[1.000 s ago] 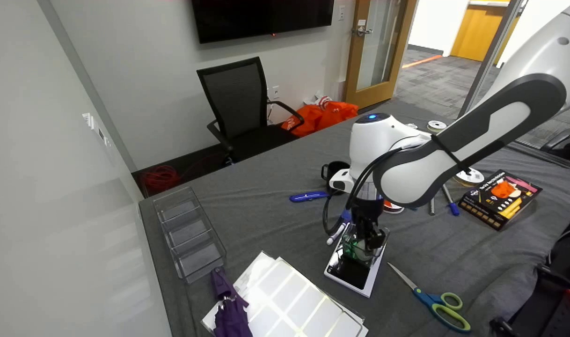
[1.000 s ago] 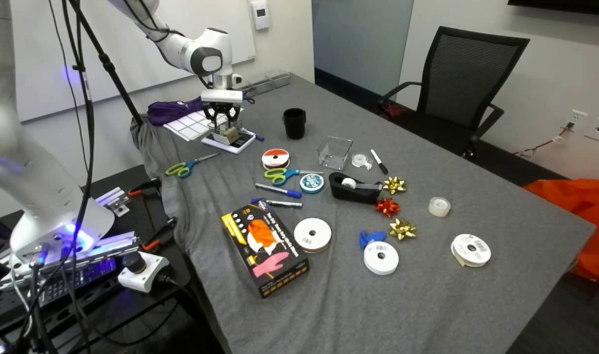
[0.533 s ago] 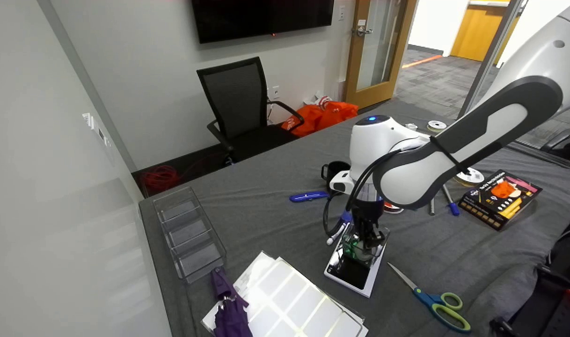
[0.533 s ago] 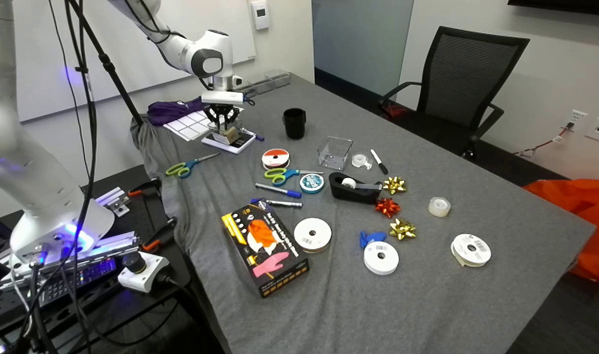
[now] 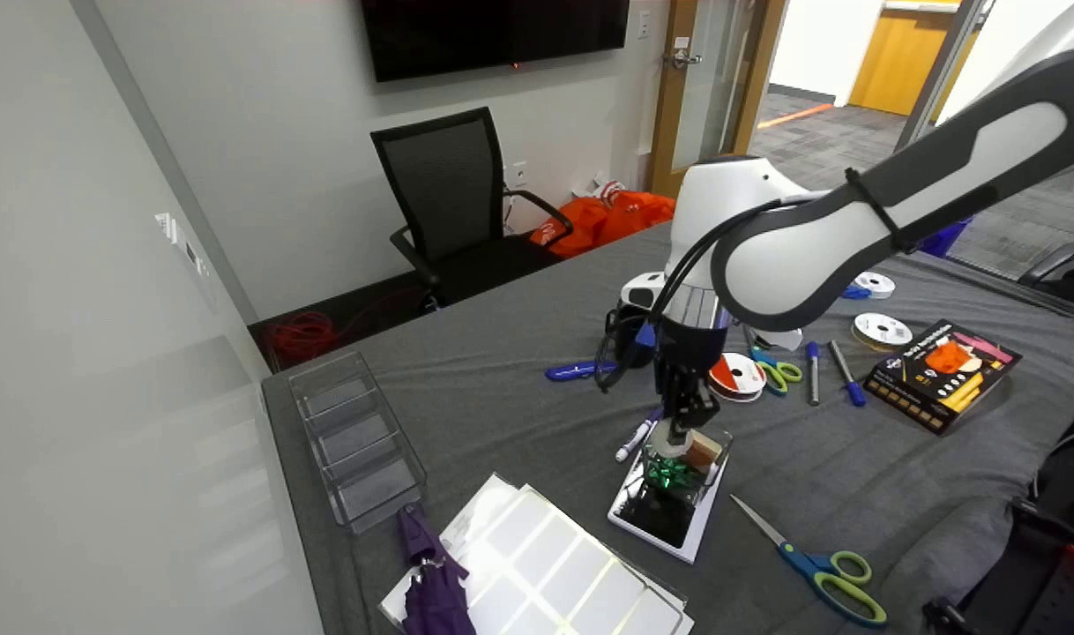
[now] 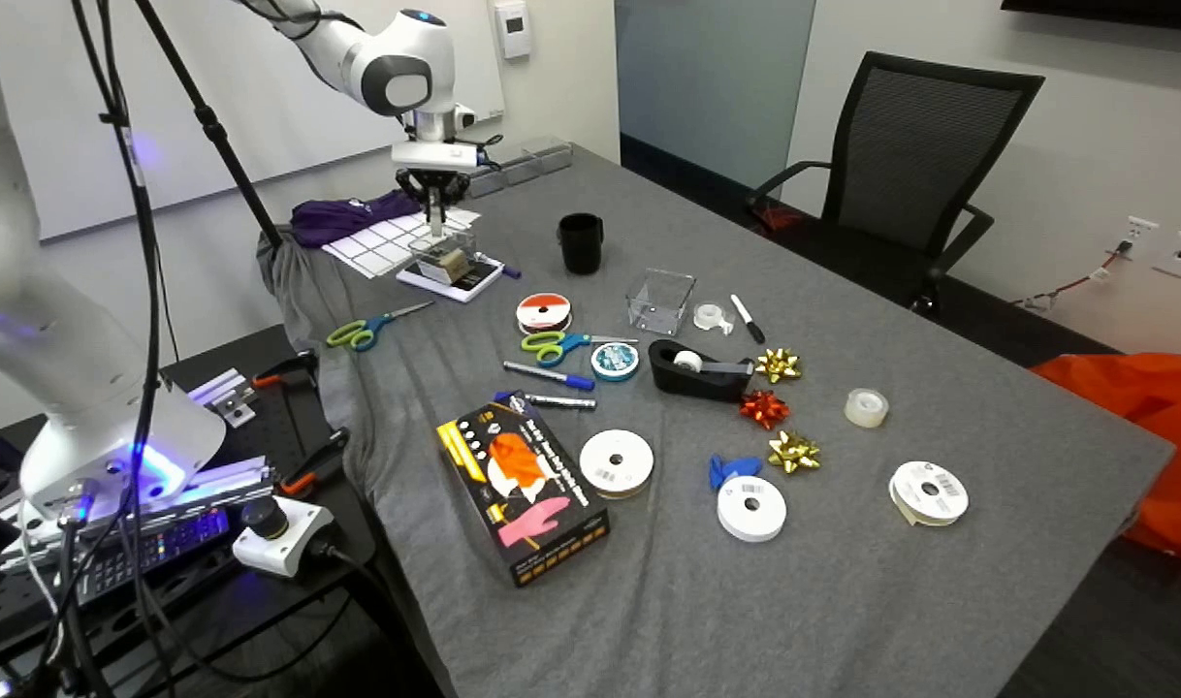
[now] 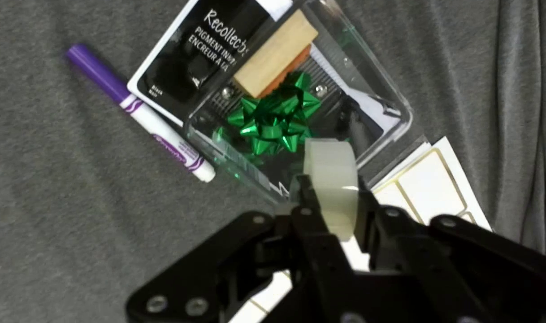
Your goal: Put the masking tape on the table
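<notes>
- Wrist view, far left: tabletop (image 7: 53, 188), covered in dark grey cloth. Probable set-down area; it extends leftward of the pincer (image 7: 335, 190), past a purple-and-white marker (image 7: 140, 112).
- Left of centre: ink pad (image 7: 188, 58), just beside the purple-and-white marker. A clear container (image 7: 406, 119) stands on it.
- Centre: wooden block (image 7: 277, 54) and green bow (image 7: 273, 116), both inside the clear container.
- Right of centre: masking tape (image 7: 333, 179), a pale roll held in the pincer, jaws closed against its flat faces. It lies between the jaws and projects past their tips. Seen edge-on, its long direction runs in line with the jaws.
- Governing relation at that position: the masking tape hangs over the near corner of the clear container. In an exterior view, the masking tape (image 6: 436, 225) ends near the container's rim; contact cannot be determined. Next step, as judged: raise clear of the rim, traverse leftward, lower, release. Held on edge, it may roll when let go.
- Far right: label sheets (image 7: 425, 184), partly hidden behind the pincer.
</notes>
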### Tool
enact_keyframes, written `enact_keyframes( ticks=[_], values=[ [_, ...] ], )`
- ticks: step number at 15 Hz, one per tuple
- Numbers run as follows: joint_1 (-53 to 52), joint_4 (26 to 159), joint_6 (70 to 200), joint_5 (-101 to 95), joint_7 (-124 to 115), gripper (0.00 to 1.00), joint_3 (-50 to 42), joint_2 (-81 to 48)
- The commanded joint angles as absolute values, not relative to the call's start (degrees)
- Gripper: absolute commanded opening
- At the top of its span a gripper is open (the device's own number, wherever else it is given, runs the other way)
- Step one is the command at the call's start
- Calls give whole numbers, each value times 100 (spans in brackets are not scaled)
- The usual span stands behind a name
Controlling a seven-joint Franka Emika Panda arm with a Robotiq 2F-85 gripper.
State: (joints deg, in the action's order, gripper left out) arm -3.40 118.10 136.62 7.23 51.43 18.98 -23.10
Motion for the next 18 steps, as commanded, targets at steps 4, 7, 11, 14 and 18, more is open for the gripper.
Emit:
enact_keyframes(
  ticks=[4,7,11,14,18],
  values=[
    [-201,12009,13714,1702,5479,6,1894,-1446],
    [-341,11861,14021,1490,5069,6,1613,-1440],
    [-480,11809,14539,473,4113,6,1134,-1598],
    [-600,11728,15011,-521,3016,6,762,-1822],
    [-828,11737,15162,-1946,1736,6,284,-2112]
  ],
)
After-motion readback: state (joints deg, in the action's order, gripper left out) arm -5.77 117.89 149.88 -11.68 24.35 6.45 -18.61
